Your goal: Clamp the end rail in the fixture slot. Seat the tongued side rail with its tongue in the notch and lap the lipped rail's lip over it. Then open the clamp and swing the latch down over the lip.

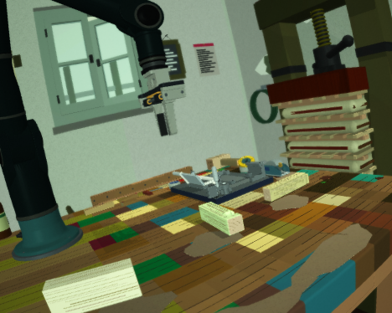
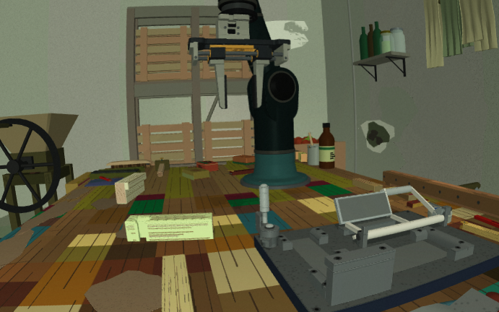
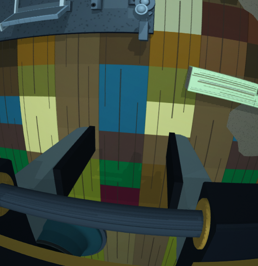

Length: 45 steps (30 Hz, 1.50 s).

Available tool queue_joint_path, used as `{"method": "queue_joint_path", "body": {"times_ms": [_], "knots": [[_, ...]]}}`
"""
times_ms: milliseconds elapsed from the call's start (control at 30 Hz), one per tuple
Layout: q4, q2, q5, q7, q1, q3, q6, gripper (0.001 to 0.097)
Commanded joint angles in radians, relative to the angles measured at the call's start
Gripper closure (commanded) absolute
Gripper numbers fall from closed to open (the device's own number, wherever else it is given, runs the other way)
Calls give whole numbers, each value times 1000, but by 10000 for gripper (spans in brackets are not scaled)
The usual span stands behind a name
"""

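My gripper (image 1: 168,133) (image 2: 239,106) (image 3: 131,149) hangs high above the patchwork bench, open and empty, with only bare planks under it. The grey fixture plate (image 1: 223,184) (image 2: 379,252) (image 3: 70,17) lies beyond it, its latch frame (image 2: 363,205) raised and its clamp lever (image 2: 264,198) (image 3: 142,15) upright at the near corner. A pale green rail (image 1: 221,217) (image 2: 169,227) (image 3: 223,85) lies flat on the bench beside the fixture. A second rail (image 1: 285,186) lies close to the plate's edge, and a third (image 1: 92,288) (image 2: 130,187) lies far off, near the bench's edge.
The screw press (image 1: 335,83) with stacked racks stands at one end of the bench. The arm's base (image 1: 46,238) (image 2: 275,170) takes up the middle rear. A brown bottle (image 2: 326,147), a long perforated batten (image 2: 456,194) and small scraps lie around.
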<state>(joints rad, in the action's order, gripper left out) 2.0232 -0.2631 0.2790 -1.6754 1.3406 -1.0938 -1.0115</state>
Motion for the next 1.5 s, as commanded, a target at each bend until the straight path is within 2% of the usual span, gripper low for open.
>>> {"method": "queue_joint_path", "body": {"times_ms": [0,200,433,1167,1467], "knots": [[-2,0,0,7,-1,3,0,421],[-8,-6,-1,84,-16,29,4,421],[-22,-19,-3,253,-47,86,12,421],[-89,-81,-15,1069,-200,364,52,421],[-109,-100,-19,1319,-246,449,65,421]]}}
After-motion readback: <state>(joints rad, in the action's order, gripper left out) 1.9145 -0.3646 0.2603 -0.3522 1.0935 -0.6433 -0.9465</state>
